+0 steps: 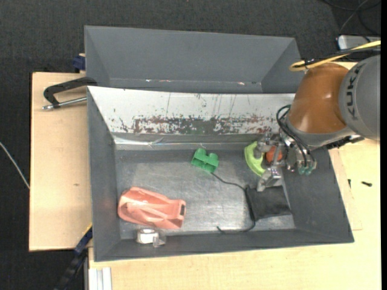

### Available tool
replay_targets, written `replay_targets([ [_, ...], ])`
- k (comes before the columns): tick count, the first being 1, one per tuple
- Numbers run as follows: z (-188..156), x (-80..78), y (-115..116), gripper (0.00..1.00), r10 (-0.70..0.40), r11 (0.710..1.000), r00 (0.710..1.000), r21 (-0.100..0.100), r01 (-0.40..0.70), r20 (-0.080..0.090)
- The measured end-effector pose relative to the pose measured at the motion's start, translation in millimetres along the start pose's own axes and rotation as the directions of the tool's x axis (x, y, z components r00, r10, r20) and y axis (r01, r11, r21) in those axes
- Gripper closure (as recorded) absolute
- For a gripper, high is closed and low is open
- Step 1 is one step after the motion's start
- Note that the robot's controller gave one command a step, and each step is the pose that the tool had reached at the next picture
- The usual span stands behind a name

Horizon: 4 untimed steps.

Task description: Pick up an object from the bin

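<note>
My gripper (268,182) hangs at the bin's right side, its fingertips just above the upper edge of a flat black block (269,205) that trails a thin black cord. A lime-green ring-shaped thing (252,157) lies right behind the gripper, partly hidden by it. A round orange-red thing shows between the fingers. A small green plastic piece (205,160) lies further left near the back wall.
A crumpled pink bag (150,208) lies at the front left, with a small clear and white thing (148,237) in front of it. The arm with its orange cover reaches in over the right wall. The bin's middle floor is bare.
</note>
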<state>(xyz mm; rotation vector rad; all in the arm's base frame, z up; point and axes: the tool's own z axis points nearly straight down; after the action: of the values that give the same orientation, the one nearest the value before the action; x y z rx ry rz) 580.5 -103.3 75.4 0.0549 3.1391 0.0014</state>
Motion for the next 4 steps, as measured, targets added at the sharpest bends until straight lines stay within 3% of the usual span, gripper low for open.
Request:
replay_targets([
  [2, -0.3, 3.9, -5.3, 0.0, 0.035, 0.999, 0.999, -0.005, -0.035, 0.006],
  [3, -15.7, 10.6, -16.0, 1.0, 0.218, 0.976, 0.976, -0.003, -0.218, 0.006],
  [4, -15.7, 10.7, -15.9, 1.0, 0.217, 0.976, 0.976, -0.003, -0.217, 0.006],
])
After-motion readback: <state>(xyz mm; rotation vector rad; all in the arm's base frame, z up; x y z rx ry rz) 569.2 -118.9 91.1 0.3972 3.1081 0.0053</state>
